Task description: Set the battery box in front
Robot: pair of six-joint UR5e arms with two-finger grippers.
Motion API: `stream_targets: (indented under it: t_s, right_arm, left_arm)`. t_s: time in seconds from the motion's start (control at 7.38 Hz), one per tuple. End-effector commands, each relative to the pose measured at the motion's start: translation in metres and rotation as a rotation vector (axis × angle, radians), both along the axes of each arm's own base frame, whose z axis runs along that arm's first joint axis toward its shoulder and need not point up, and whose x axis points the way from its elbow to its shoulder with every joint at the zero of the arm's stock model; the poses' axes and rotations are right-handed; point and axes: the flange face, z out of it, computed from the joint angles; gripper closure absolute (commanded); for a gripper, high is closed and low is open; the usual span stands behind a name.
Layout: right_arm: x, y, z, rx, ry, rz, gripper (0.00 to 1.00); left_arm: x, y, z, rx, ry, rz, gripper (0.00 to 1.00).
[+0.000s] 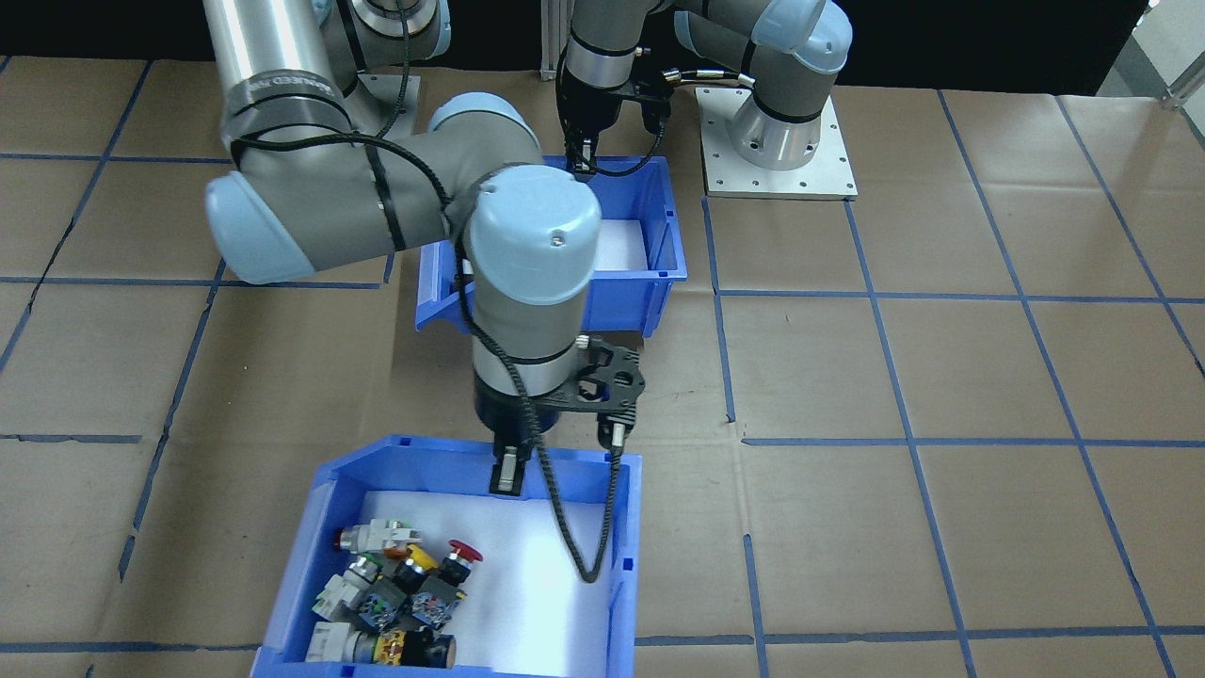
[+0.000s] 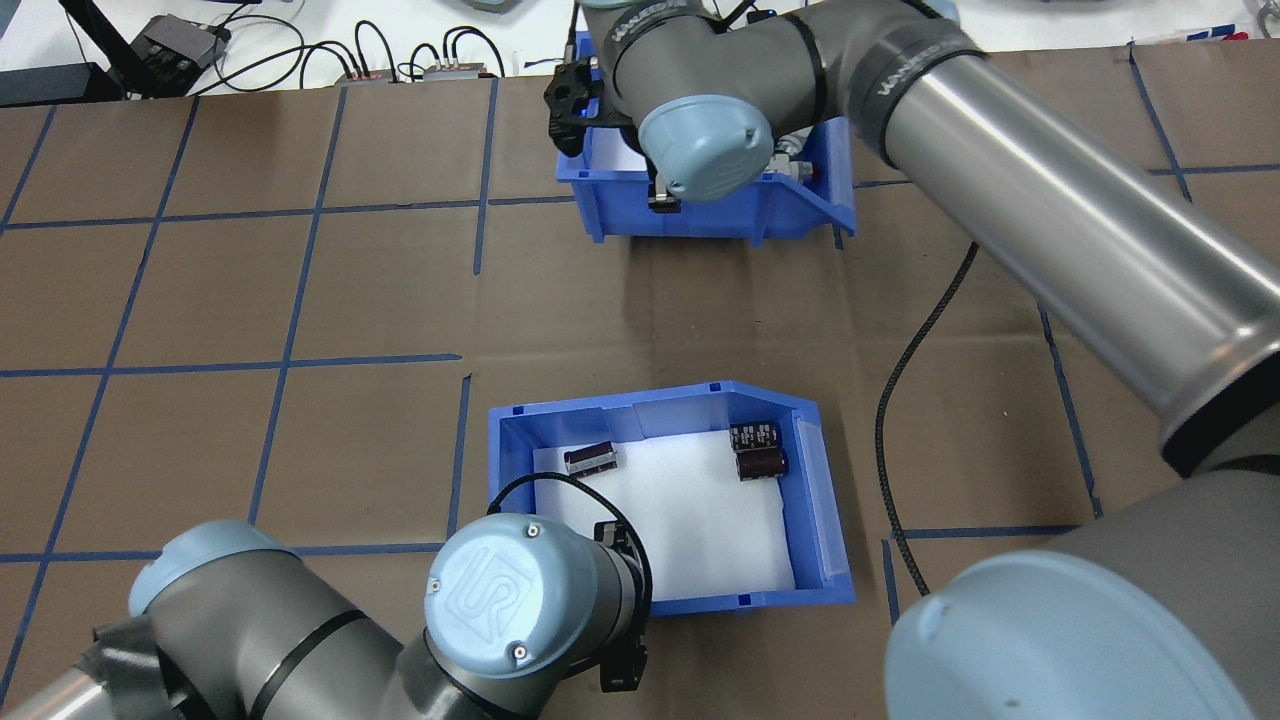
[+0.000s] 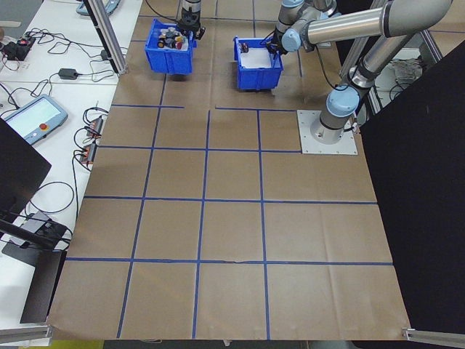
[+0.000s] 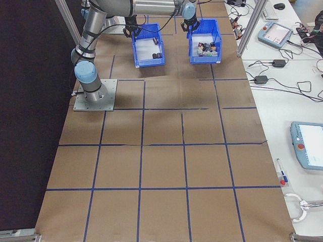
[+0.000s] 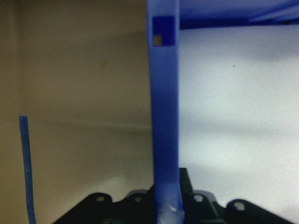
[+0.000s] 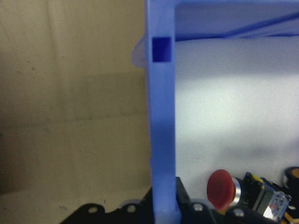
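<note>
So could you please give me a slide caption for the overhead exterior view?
Each arm straddles a bin wall: left gripper on the battery box, right gripper on the switch bin.

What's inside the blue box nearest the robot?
The battery box holds a white foam liner and three dark brown cylinders, two lying together at one end. The left arm's wrist covers one corner, so that part stays hidden.

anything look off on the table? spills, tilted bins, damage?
Nothing stands out. The battery box is held up by the left gripper with its three dark cylinders inside. The switch bin also holds its parts, none spilled. Each gripper's jaws straddle a bin wall: left gripper, right gripper.
</note>
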Motion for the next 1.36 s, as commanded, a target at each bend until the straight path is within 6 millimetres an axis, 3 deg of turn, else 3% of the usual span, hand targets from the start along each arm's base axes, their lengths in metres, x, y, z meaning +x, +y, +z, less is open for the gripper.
stream_targets:
  t_s: [0.0, 0.27, 0.41, 0.68, 0.95, 1.08, 1.22]
  right_arm:
    - [-0.094, -0.029, 0.028, -0.006, 0.022, -0.012, 1.00]
    - [-0.176, -0.037, 0.047, 0.023, 0.048, 0.013, 1.00]
    - [-0.216, -0.031, 0.054, 0.037, 0.057, 0.033, 1.00]
    - [-0.289, 0.005, 0.049, 0.084, 0.063, 0.070, 1.00]
    - [-0.351, 0.053, 0.044, 0.122, 0.020, 0.110, 1.00]
    - [-0.365, 0.084, 0.043, 0.135, 0.018, 0.108, 1.00]
    - [-0.359, 0.121, 0.034, 0.157, 0.010, 0.120, 1.00]
  left_arm:
    - [0.047, -0.019, 0.024, -0.009, -0.027, -0.068, 1.00]
    - [0.114, -0.063, 0.034, -0.018, -0.049, -0.117, 1.00]
    - [0.149, -0.089, 0.044, -0.033, -0.058, -0.122, 1.00]
    - [0.210, -0.149, 0.061, -0.009, -0.071, -0.203, 1.00]
    - [0.233, -0.234, 0.080, -0.015, -0.075, -0.221, 1.00]
    - [0.234, -0.274, 0.080, -0.005, -0.070, -0.228, 1.00]
    - [0.233, -0.311, 0.076, -0.001, -0.060, -0.222, 1.00]
